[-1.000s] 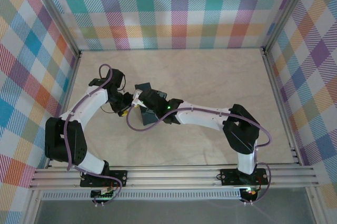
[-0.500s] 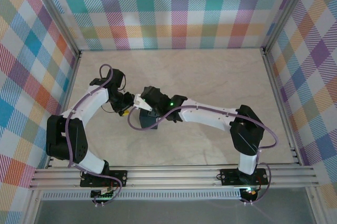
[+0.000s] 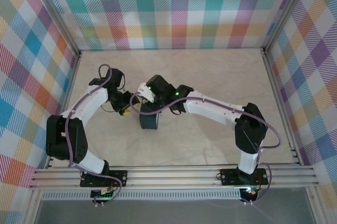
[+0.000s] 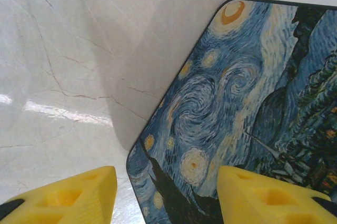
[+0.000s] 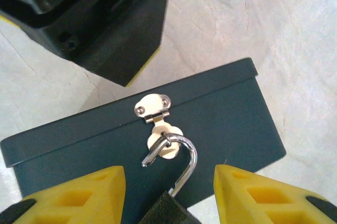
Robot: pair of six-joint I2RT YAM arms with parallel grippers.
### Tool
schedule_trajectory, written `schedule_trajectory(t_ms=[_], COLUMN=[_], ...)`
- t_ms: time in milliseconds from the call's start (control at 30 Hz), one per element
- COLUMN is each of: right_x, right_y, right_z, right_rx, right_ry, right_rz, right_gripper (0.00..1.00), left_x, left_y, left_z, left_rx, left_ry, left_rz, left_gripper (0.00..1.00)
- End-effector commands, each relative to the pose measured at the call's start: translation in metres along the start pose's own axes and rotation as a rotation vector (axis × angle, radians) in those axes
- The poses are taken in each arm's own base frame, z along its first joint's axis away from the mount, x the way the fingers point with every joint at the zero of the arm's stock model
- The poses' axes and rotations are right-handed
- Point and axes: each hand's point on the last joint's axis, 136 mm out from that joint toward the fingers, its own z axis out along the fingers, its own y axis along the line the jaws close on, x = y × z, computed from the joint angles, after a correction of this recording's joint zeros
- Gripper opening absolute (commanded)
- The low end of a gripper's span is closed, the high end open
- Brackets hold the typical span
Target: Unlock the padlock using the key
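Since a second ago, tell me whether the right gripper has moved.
Yes. In the top view the right gripper has turned, while its fingers have stayed in nearly the same place.

Left end effector (image 3: pixel 127 106) crowds the box (image 3: pixel 149 122) to the left of the padlock (image 5: pixel 163 212); far table (image 3: pixel 210 71) lies open.

Overhead view from behind; both wrist close-ups downward onto the shared box (image 3: pixel 149 122).

1 box (image 5: pixel 226 113), 1 padlock (image 5: pixel 167 211), 1 hasp (image 5: pixel 153 107); 2 arms: 1 left arm (image 3: pixel 87 105), 1 right arm (image 3: pixel 216 111).
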Motion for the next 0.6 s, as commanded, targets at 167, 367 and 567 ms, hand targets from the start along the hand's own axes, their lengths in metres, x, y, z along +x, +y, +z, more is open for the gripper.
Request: schedule_trajectory(t_ms=[167, 367, 567], right_x=[-0.001, 0.018, 0.021], right_y=[-0.038, -0.032, -0.02], right_z=[-0.047, -0.029, -0.019], right_rx=[-0.109, -0.262, -0.324], right_ry=[-0.108, -0.042, -0.004], right_rz=[0.474, 0.644, 0.686], right_gripper=[0.54, 0.57, 0.64], left_x=[-0.001, 0.001, 0.001], left_y=[-0.001, -0.002, -0.001], left_z=[-0.002, -0.004, -0.005], left_rx=[0.029, 0.042, 0.037], left_ry=[0.005, 0.003, 0.0], left_rz=[-0.021, -0.026, -0.025], left_gripper=[0.53, 0.53, 0.53])
